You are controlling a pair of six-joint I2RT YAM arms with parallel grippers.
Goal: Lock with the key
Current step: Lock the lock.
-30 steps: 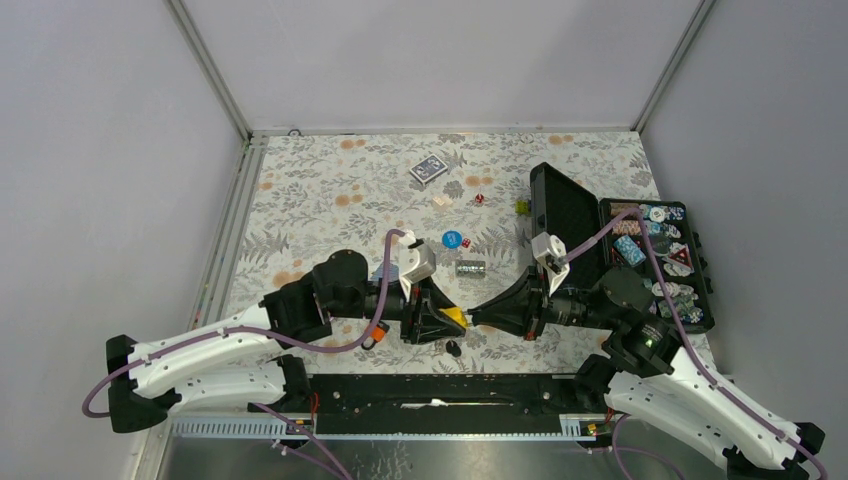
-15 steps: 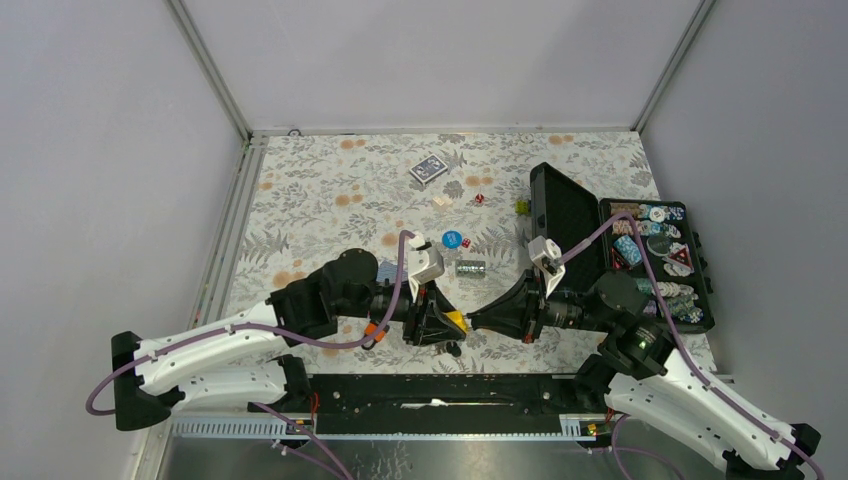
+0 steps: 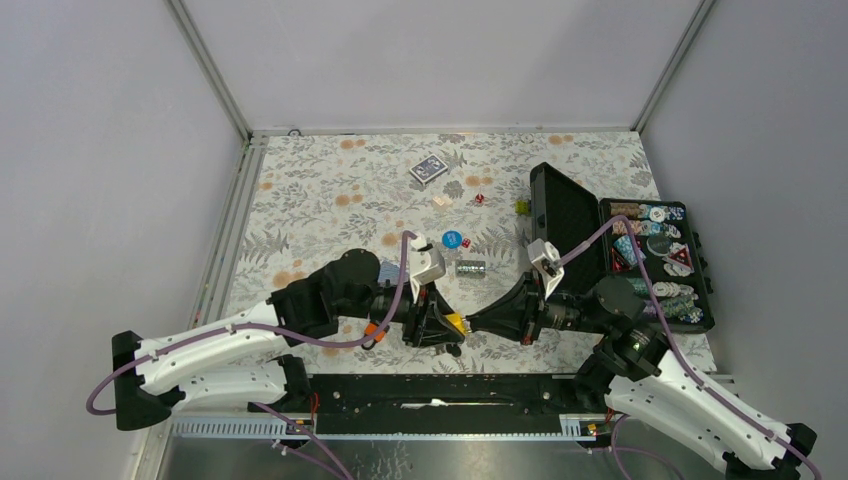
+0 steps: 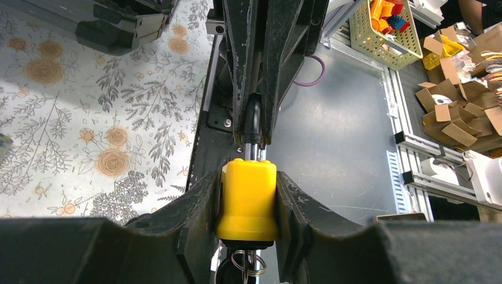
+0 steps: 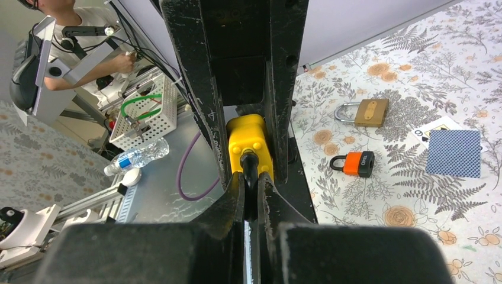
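A yellow padlock (image 4: 247,198) is clamped by its body between the fingers of my left gripper (image 4: 245,178), high over the table's near edge (image 3: 456,322). Its black shackle (image 5: 248,167) points toward my right gripper (image 5: 250,180), which is shut on it; in the top view the two grippers meet tip to tip, the right one (image 3: 476,322) coming from the right. The key's ring (image 4: 245,262) hangs from the lock's underside, and its dark head (image 3: 454,349) dangles just below the lock. The key blade is hidden inside the lock.
A brass padlock (image 5: 370,112), an orange padlock (image 5: 357,164) and a blue card (image 5: 454,153) lie on the floral cloth. An open black case (image 3: 570,235) of poker chips stands at the right. A card deck (image 3: 428,170), dice and a blue chip (image 3: 450,239) lie farther back.
Both arms have shifted slightly, the left elbow moving a little right. The holds on the yellow padlock and its shackle are unchanged.
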